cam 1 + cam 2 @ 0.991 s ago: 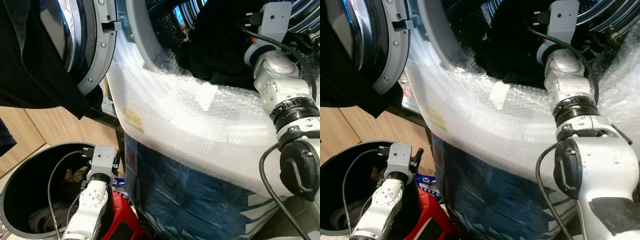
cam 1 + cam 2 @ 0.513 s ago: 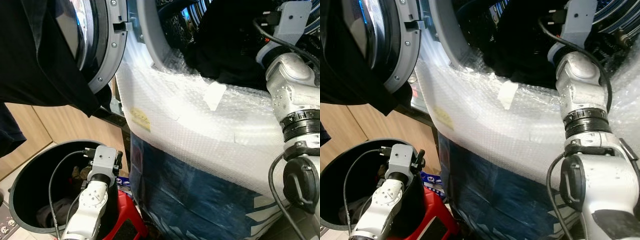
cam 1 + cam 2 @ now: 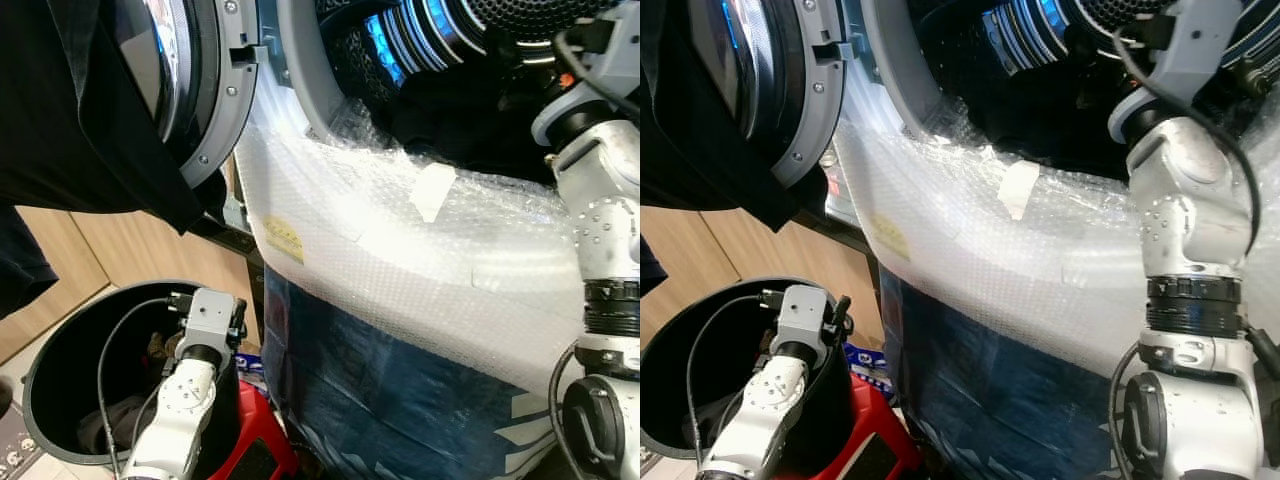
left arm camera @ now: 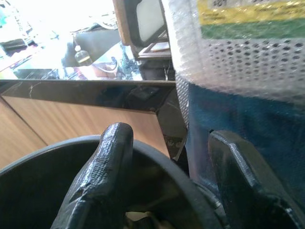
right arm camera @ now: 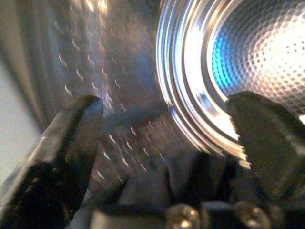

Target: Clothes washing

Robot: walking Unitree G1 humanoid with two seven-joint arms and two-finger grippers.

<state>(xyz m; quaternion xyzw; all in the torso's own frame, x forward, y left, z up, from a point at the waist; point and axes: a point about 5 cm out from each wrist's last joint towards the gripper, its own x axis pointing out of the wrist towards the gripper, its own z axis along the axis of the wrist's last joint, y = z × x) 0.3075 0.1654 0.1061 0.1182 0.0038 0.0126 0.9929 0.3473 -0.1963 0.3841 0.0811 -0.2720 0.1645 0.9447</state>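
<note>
Drum (image 5: 248, 62) mouth ahead; right gripper (image 5: 167, 143) spread at rim.

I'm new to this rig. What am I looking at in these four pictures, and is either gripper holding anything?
A humanoid robot is loading a front-loading washer whose front is wrapped in bubble wrap. The two wide pictures come from its head camera. The other two come from cameras on its wrists, looking along the black fingers. The right gripper is open at the mouth of the shiny drum, above dark clothes, holding nothing. The left gripper is open over a black bucket on the floor, which has some laundry at its bottom. The door stands open.
</note>
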